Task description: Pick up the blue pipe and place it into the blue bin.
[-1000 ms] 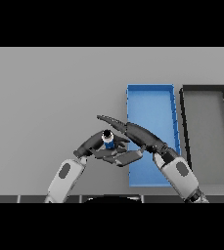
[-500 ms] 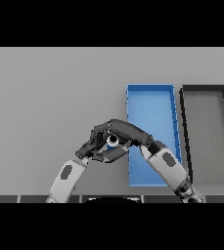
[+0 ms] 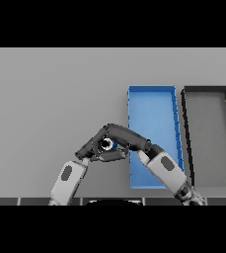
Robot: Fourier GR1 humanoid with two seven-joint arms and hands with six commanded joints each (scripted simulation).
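Blue pipe (image 3: 109, 145) clasped between curled left hand (image 3: 91, 149) and right hand (image 3: 129, 139), just left of blue bin (image 3: 152, 90); black bin (image 3: 207, 90) beyond.

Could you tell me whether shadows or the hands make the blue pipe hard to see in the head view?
In the head view the light is flat and even, with no glare; the blue pipe shows only as a small blue patch with a pale round end, because the left hand and the right hand close round it just left of the blue bin.
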